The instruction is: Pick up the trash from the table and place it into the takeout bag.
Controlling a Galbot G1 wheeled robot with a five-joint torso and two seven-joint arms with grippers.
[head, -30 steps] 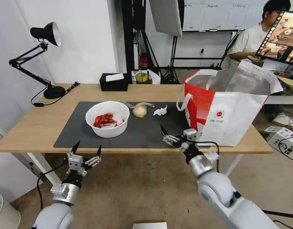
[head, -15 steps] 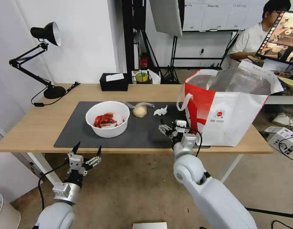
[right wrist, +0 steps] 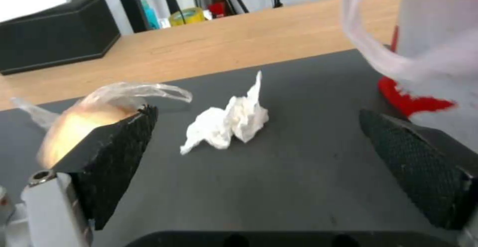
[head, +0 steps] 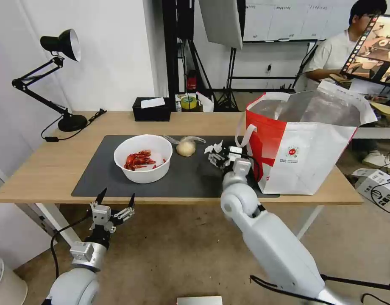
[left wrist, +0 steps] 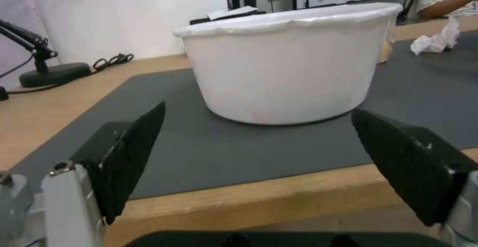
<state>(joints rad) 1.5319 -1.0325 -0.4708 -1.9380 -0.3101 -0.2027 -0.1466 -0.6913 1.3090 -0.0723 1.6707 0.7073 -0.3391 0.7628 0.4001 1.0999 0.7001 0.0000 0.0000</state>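
bowl: round white plastic bowl (head: 143,157) at about 9 o'clock on the dark grey flat mat (head: 186,173), holding red shellfish scraps (head: 137,159) in a loose pile

bun: beige bun in a clear crinkly bag (head: 186,146), just off the bowl's 2 o'clock, bag tails splayed out

tissue: small crumpled white tissue (right wrist: 226,123), sitting on the mat between the bun and the bag

takeout bag: big boxy white-and-red bag with silver foil lining (head: 305,142) at 3 o'clock on the light-wood table (head: 51,165); can't really see what's inside

right gripper (right wrist: 259,165): over the mat facing the tissue, black textured fingers (right wrist: 117,157) spread wide, nothing pinched; it hides part of the tissue in the head view

left gripper (head: 115,199): parked below the table's near edge at 7 o'clock, fingers spread, empty
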